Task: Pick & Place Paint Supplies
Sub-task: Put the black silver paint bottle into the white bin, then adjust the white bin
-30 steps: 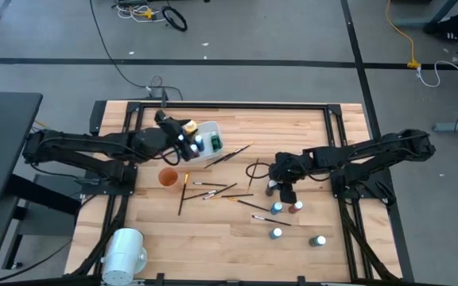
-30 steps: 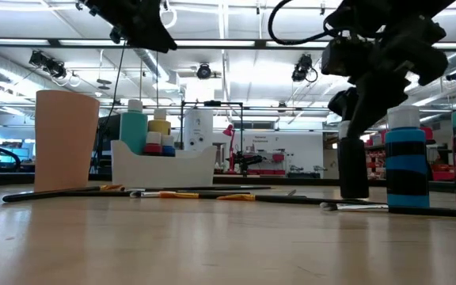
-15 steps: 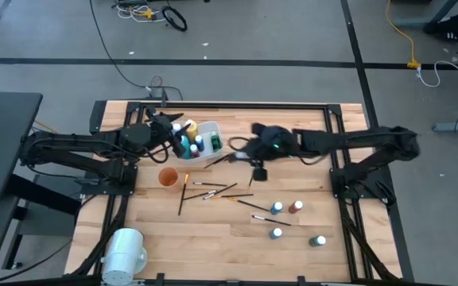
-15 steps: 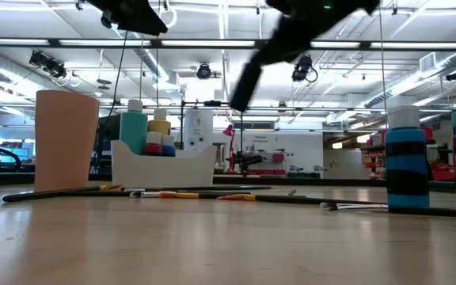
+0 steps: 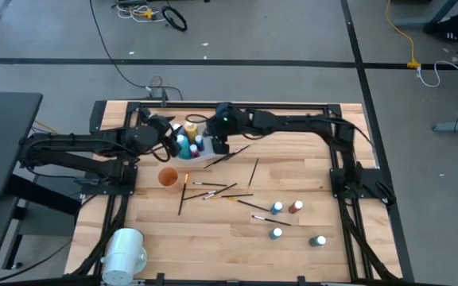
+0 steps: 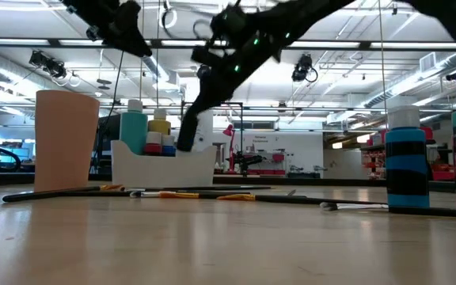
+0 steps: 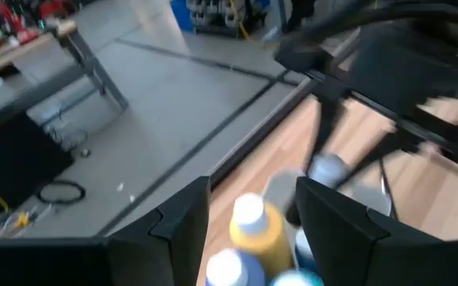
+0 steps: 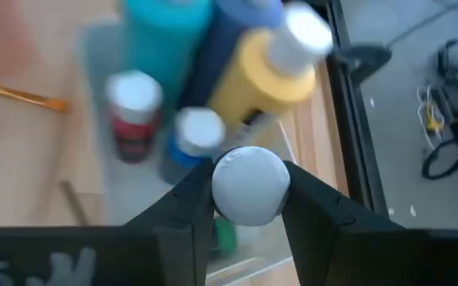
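Note:
A white tub [image 5: 206, 137] near the far edge holds teal, yellow, red and blue bottles [image 8: 249, 75]. My right gripper [image 5: 222, 144] reaches across to the tub, shut on a white-capped bottle [image 8: 249, 184] above the tub's right end [image 6: 200, 162]. My left gripper [image 5: 168, 133] hovers open at the tub's left side, over the yellow bottle [image 7: 254, 232]. Several more bottles [image 5: 277, 208] stand on the table to the right. Thin brushes [image 5: 213, 191] lie scattered mid-table. My right gripper pinches the bottle at its top between the two fingers [image 8: 188, 208], the round white cap [image 8: 249, 171] showing between them. The fingers come from above, slanting in from the table's right. The dark bottle [image 6: 187, 133] hangs tilted below them, lifted clear over the tub.
An orange cup [image 5: 168, 176] stands near the tub on its near-left side. A large white cylinder [image 5: 124, 253] lies at the near left corner. A black frame rail [image 5: 237, 106] runs along the far edge. Bare wood lies between the brushes and the near edge.
My right gripper has lifted a bottle from among those on the table's right and carried it fast toward the left and far edge, up to the tub. My left gripper has drawn back a little toward the table's left, off the tub.

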### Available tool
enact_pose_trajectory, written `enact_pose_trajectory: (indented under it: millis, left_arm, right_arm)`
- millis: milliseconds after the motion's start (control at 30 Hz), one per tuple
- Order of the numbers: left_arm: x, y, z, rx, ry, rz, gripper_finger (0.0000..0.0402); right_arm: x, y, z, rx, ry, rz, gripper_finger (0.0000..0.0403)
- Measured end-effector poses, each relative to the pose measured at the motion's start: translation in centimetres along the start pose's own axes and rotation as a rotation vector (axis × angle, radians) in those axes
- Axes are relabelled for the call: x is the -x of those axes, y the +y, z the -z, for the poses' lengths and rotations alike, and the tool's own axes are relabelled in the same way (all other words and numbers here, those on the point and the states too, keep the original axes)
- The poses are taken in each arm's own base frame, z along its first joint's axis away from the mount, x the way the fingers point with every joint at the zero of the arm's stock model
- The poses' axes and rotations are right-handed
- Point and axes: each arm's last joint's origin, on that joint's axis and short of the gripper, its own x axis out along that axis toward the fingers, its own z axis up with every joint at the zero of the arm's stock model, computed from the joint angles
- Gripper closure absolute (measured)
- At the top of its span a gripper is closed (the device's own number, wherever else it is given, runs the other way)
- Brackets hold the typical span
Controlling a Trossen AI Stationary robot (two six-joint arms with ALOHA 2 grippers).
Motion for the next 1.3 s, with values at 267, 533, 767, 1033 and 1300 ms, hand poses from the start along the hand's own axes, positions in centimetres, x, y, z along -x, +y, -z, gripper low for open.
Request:
enact_pose_trajectory:
  millis: [267,533,767,1033,1300]
  left_arm:
    - [0.3,0.3,0.4,0.003,0.027,0.001,0.0205]
    - [0.3,0.3,0.5,-0.013,0.034,-0.009,0.0205]
    - [0.3,0.3,0.5,-0.005,0.036,-0.009,0.0205]
    - [0.3,0.3,0.5,-0.004,0.036,-0.01,0.0205]
    - [0.3,0.4,0.7,0.001,0.049,-0.012,0.0205]
  right_arm:
    - [-3.7,-2.1,2.7,-0.034,0.028,-0.033,0.0284]
    - [-5.3,-2.0,3.6,0.002,-0.016,-0.087,0.0283]
    - [-5.3,-2.4,3.4,0.005,-0.053,-0.076,0.0261]
    - [-5.2,-2.4,2.9,-0.06,-0.125,-0.129,0.0223]
    - [-4.3,-2.8,2.1,-0.127,-0.109,-0.025,0.0214]
